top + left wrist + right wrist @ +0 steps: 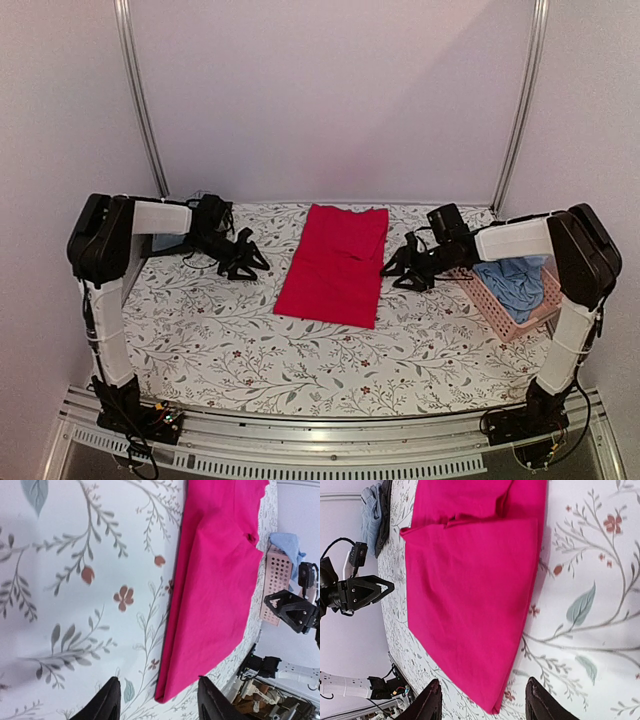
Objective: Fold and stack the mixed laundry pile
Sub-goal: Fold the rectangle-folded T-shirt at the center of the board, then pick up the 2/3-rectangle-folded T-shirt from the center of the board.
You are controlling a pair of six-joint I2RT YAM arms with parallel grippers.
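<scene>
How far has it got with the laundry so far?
Done, it seems: the red garment lies folded into a flat rectangle mid-table. In hand: nothing; the left fingers and right fingers stand open and empty on either side of it. Left: the blue shirt sits crumpled in the pink basket on the right, unfolded, and nothing is stacked on the red one yet.
</scene>
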